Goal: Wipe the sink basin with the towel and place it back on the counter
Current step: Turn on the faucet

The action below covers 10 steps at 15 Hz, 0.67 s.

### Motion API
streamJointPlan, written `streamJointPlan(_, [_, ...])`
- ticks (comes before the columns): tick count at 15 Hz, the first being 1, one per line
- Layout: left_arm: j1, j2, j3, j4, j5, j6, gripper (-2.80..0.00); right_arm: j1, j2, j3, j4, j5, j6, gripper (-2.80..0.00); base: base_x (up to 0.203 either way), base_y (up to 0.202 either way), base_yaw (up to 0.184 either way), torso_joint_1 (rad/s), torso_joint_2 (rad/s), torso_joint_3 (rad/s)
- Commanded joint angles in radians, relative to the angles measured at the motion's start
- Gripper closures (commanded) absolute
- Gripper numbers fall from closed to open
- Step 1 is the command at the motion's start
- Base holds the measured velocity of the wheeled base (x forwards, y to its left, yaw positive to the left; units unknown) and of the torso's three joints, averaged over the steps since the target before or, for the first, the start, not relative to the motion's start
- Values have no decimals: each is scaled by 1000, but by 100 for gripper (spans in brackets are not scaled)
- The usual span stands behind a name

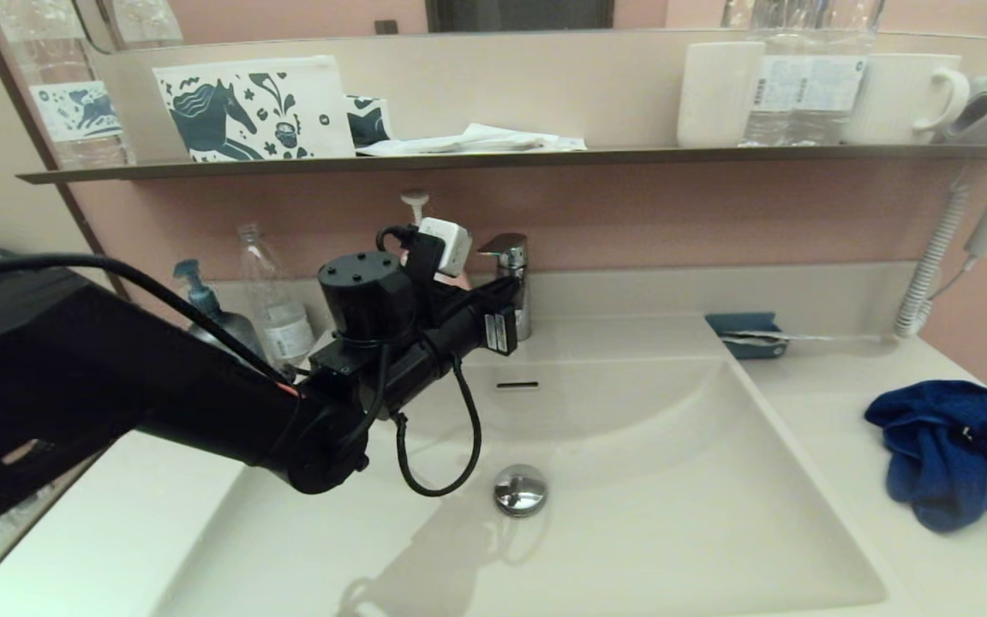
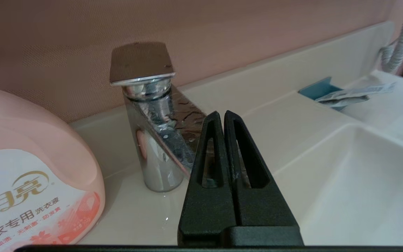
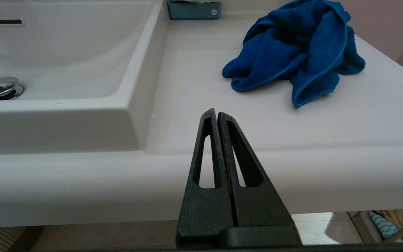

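Head view: the towel sits crumpled at the right edge of the bench, outside the sink basin. The teal tray right of centre holds a small packet.

Left wrist view: the left end effector has its fingers pressed together, holding nothing, just in front of the faucet.

Right wrist view: the right end effector is closed too, low before the bench edge.

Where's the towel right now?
The towel lies bunched on the counter at the right of the head view, right of the sink basin, nearer than the teal tray; neither gripper touches it.
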Motion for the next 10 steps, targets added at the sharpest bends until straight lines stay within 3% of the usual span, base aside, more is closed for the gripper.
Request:
streamJointPlan(1, [2, 14, -50, 12, 0, 0, 0, 0, 0, 0, 0, 0, 1, 0, 0, 0, 0, 0, 0, 0])
streamJointPlan(10, [17, 13, -150, 64, 0, 2, 0, 0, 0, 0, 0, 0, 0, 0, 0, 0, 0, 0, 0, 0])
